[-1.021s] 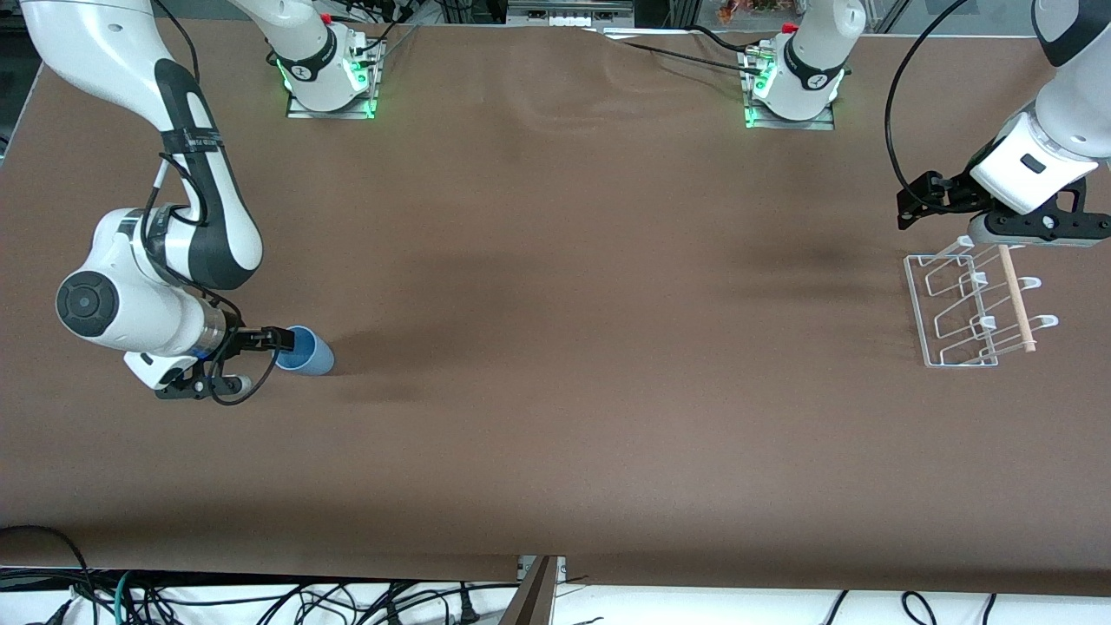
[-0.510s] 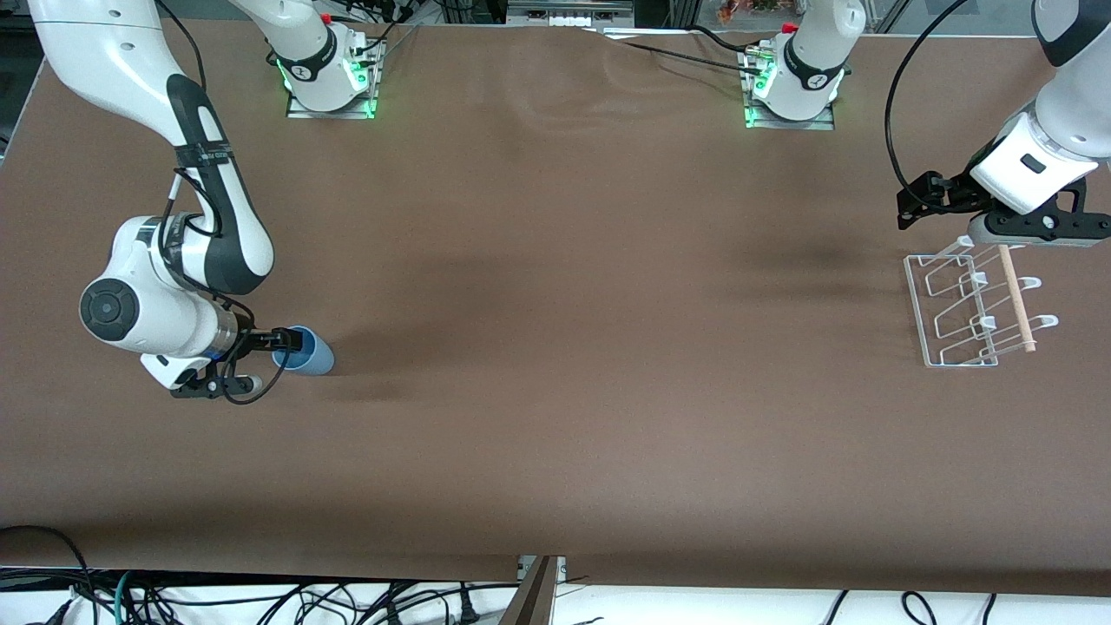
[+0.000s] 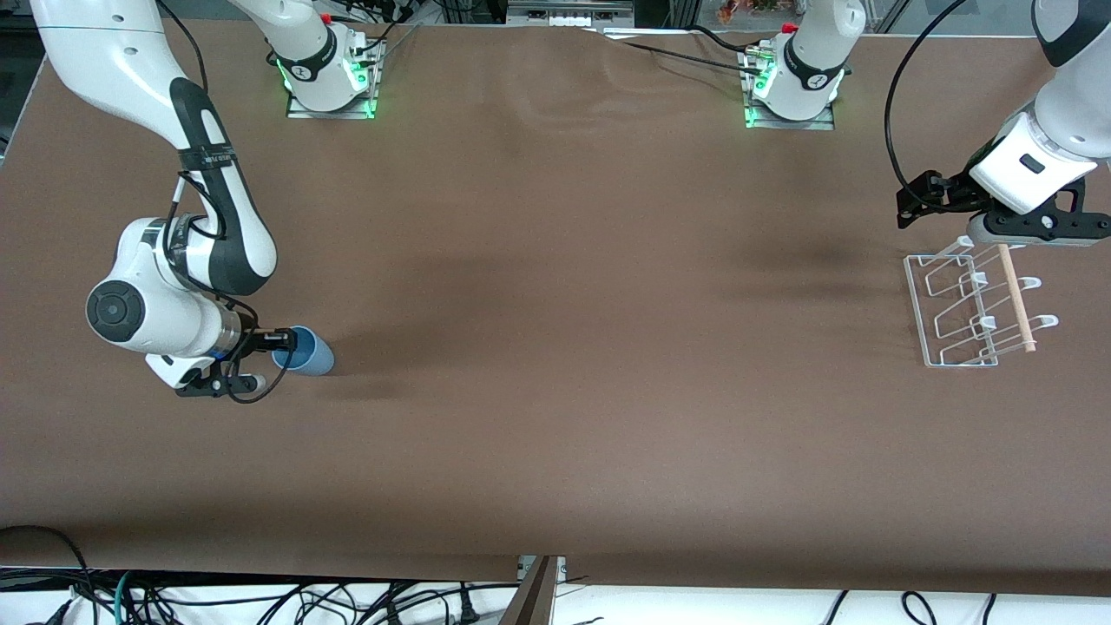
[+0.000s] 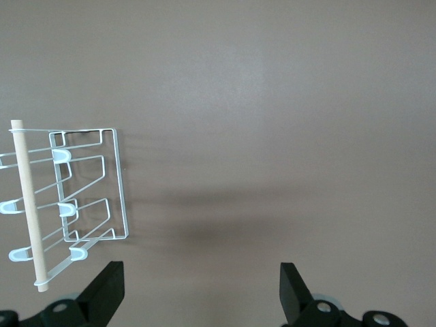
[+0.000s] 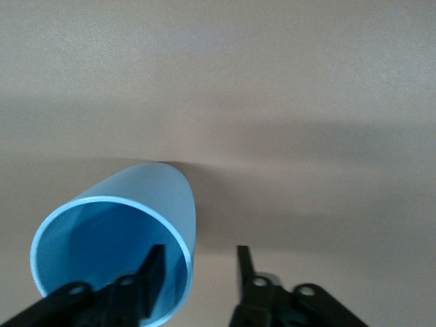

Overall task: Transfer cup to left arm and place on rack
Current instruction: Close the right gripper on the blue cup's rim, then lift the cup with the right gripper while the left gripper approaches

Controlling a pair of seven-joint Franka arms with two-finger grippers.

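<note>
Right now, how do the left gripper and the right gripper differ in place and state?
The right gripper is low at the cup, toward the right arm's end of the table, one finger inside the rim and one outside; the left gripper hangs over bare table beside the rack, with nothing between its fingers. The left gripper's fingers are spread wide; the right gripper's gap is narrow. Both are open, and neither has closed on anything yet.

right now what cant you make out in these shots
- Cup base: right wrist view, hidden by its own body.
- Right pincer fingertips: front view, too small; one finger is inside the rim, one outside, a gap between.
- Left pincer body: left wrist view, cut off by the edge.
- Rack: same view, partly cut off.
</note>
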